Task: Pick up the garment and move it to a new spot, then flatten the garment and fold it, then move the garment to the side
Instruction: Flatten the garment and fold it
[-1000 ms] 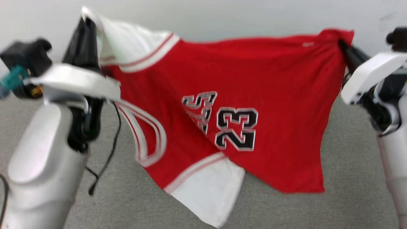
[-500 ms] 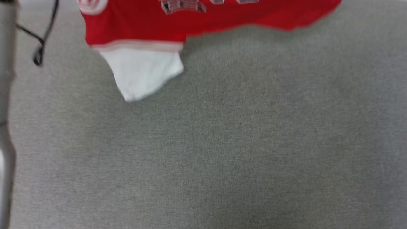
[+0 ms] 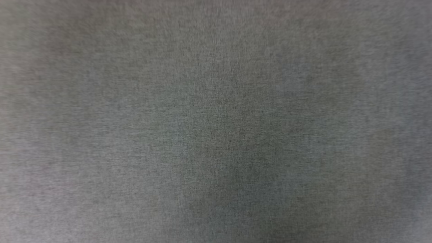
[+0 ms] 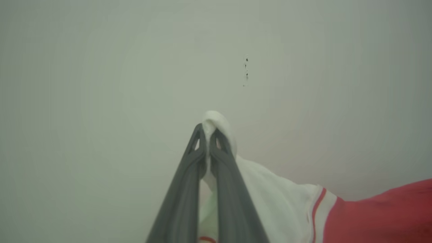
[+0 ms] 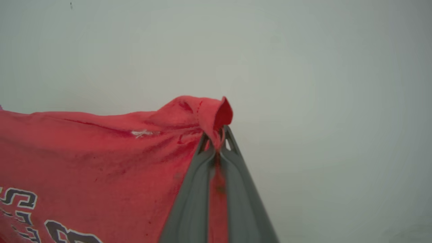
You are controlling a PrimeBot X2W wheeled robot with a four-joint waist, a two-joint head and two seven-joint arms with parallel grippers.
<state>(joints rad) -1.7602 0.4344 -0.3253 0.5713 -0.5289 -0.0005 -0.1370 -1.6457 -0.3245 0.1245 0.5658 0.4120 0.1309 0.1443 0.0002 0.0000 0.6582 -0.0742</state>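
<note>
- Grey woven surface [image 3: 216, 121] spreads across the head view, blurred.
- Left wrist view: at lower centre the left gripper [image 4: 206, 135] is pinched tight on a white sleeve [image 4: 270, 199] of the garment [image 4: 378, 216]. A nub of white pokes past the fingertips, and the red body trails to the lower right against a pale wall [image 4: 101, 67].
- Right wrist view: at centre the right gripper [image 5: 217, 135] is clamped on a bunched red corner. The cloth stretches to the left edge, with part of the black print [image 5: 20, 202] at lower left.
- Step in hand, as I judge it: the shirt hangs stretched in the air between both grippers, so this is the carry. Next it needs lowering onto the grey surface with both grips firm, so it lands spread rather than crumpled.
</note>
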